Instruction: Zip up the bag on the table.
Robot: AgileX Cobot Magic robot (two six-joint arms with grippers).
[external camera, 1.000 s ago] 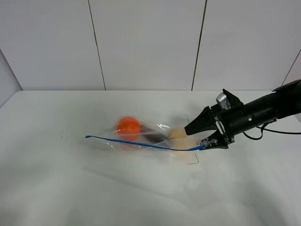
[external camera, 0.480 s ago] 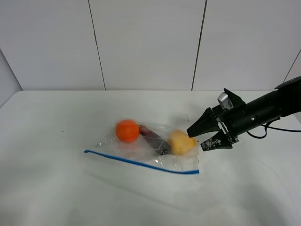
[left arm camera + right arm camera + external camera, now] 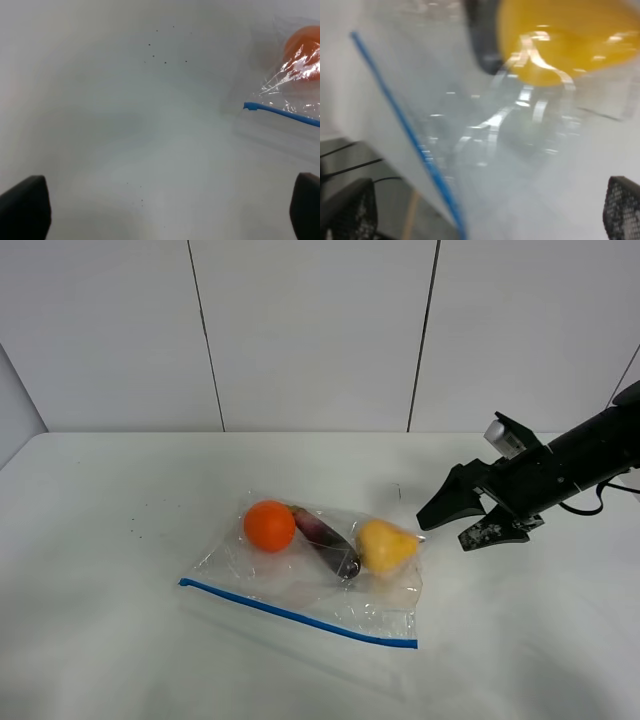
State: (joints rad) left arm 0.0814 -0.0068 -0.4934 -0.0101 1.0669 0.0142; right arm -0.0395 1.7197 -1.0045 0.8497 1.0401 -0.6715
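- Nearest you, the blue zipper strip (image 3: 298, 613) runs along the near edge of the bag (image 3: 310, 570), from left to lower right; you cannot tell whether it is sealed.
- The bag lies flat on the table (image 3: 120, 640), near the middle, slightly left of centre.
- Through the clear plastic you see an orange fruit (image 3: 269, 525) at the left, a dark purple fruit (image 3: 326, 540) in the middle and a yellow fruit (image 3: 385, 544) at the right, side by side along the far part of the bag.
- Your right gripper (image 3: 462, 520) hangs just right of the bag's far right corner, its jaws spread apart and holding nothing; the fingertips point toward the bag but are clear of it.
- In the right wrist view the zipper strip (image 3: 405, 125) and yellow fruit (image 3: 560, 35) are close and blurred.
- Your left gripper (image 3: 160, 207) shows only two dark fingertips (image 3: 22, 207) at the frame's corners, set wide apart, empty, over bare table with the bag's left corner (image 3: 287, 95) off to one side.
- Farthest back, a white panelled wall (image 3: 310, 330) stands behind the table.
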